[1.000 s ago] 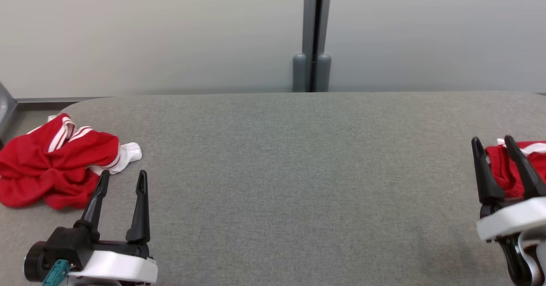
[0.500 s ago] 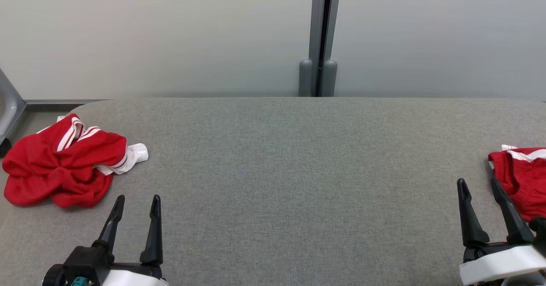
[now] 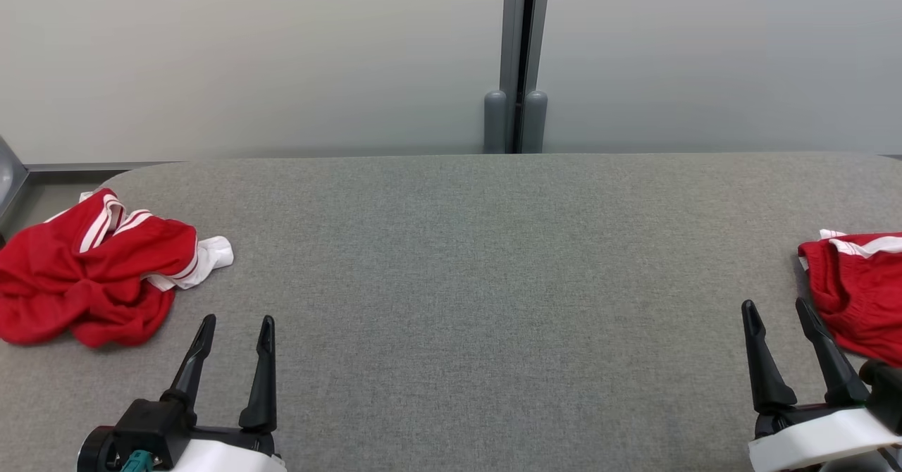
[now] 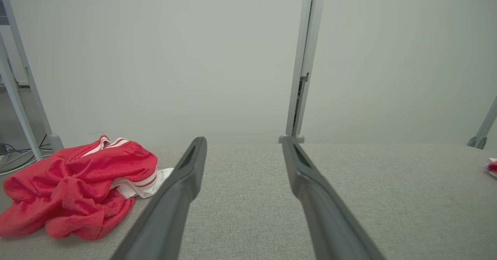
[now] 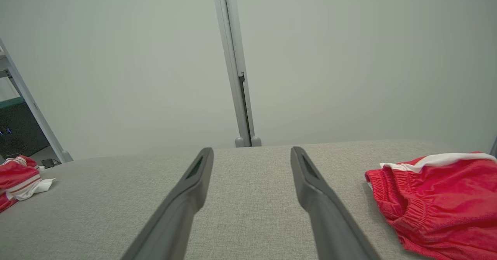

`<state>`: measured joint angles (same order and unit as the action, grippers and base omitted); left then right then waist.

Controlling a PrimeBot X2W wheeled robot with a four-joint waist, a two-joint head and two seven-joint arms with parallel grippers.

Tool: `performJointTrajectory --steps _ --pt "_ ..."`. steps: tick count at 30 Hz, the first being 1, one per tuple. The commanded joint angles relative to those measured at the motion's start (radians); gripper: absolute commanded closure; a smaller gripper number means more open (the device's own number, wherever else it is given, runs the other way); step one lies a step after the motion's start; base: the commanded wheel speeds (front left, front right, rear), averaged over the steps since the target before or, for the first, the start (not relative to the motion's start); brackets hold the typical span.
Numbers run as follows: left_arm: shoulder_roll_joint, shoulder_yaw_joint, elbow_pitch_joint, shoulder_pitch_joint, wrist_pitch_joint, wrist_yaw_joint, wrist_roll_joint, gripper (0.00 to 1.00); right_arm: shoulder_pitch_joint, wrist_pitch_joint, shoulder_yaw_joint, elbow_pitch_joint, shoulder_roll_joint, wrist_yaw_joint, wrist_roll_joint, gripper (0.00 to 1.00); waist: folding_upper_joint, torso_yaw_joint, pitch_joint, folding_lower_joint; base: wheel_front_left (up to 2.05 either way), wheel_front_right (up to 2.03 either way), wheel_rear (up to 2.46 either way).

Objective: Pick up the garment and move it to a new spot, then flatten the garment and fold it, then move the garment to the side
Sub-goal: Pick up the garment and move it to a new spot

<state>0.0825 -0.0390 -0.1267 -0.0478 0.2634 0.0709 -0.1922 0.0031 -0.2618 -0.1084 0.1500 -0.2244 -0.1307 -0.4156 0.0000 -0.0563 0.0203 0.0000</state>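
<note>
1. On the grey table (image 3: pixel 465 282), at its left end, a crumpled red garment (image 3: pixel 84 275) lies near the left gripper (image 3: pixel 237 318), whose jaws stand wide apart, holding nothing.
2. The right gripper (image 3: pixel 776 303), equally wide and empty, sits just beside a second red garment (image 3: pixel 860 289).

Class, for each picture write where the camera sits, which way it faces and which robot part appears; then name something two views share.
Head view: high on the robot, looking forward and down over the grey table; left claw and right claw, both open, at the bottom corners.
Left wrist view: low over the table, facing the wall along its own fingers; crumpled red garment at left.
Right wrist view: low, facing the wall; own fingers, second red garment at right.
Shared: both wrist views show the wall post.
</note>
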Motion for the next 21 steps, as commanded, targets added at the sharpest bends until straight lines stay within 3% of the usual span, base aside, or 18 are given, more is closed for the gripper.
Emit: performJointTrajectory --steps 1,10,21 --pt "0.001 0.007 -0.001 0.015 0.002 0.006 0.007 0.00 -0.006 -0.004 0.000 0.005 -0.004 0.000 -0.001 0.00 0.0000 0.002 0.000 0.0000 0.00 0.00 0.00" --pt "-0.008 0.014 -0.017 0.021 0.001 0.012 0.012 0.00 -0.026 -0.004 -0.031 0.022 -0.005 0.000 -0.009 0.00 0.0000 -0.032 -0.005 0.0000 0.00 0.00 0.00" --pt "-0.011 0.040 -0.040 0.031 0.002 -0.003 0.013 0.00 -0.079 -0.005 -0.124 0.062 -0.009 0.000 -0.042 0.00 0.0000 -0.207 -0.016 0.0000 0.00 0.00 0.00"
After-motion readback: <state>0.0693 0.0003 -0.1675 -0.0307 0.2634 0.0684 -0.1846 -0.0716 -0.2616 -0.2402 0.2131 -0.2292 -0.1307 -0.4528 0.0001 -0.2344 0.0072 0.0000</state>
